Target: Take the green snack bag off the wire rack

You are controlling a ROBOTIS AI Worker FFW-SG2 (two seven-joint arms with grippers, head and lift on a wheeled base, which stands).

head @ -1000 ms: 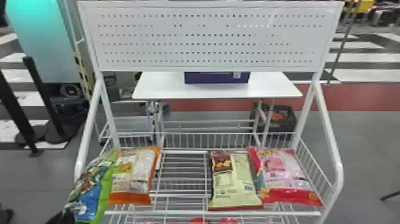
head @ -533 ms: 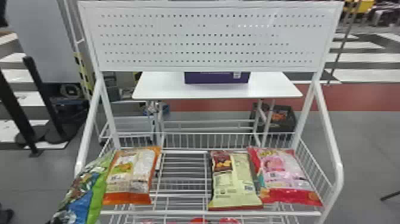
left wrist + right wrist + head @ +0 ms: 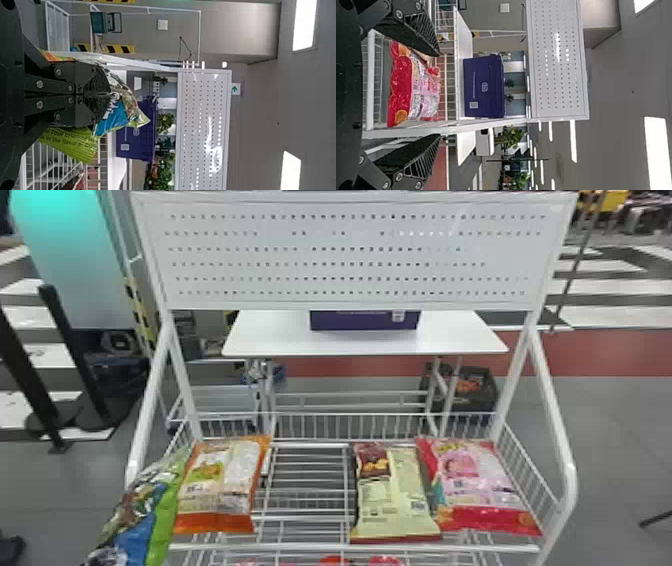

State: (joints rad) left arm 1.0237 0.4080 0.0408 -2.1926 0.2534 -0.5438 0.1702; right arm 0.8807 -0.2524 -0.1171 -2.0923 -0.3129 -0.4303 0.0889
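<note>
The green snack bag (image 3: 163, 517) is at the lower left in the head view, tilted across the wire rack's (image 3: 310, 548) left front corner, its upper end beside the orange bag. In the left wrist view my left gripper (image 3: 109, 94) is shut on the green snack bag (image 3: 75, 144), whose blue and green film bulges out around the fingers. My right gripper (image 3: 440, 95) stands open in the right wrist view, nothing between its fingers, with the pink and red bag beyond them on the rack.
On the rack lie an orange bag (image 3: 220, 485), a pale yellow bag (image 3: 395, 495) and a pink and red bag (image 3: 480, 485). White posts and side rails frame the rack, with a pegboard (image 3: 350, 255) above. A purple box (image 3: 364, 320) rests on a white table behind.
Over the last second the green snack bag has swung down and left, away from the orange bag, and leans more. The other bags have stayed where they were.
</note>
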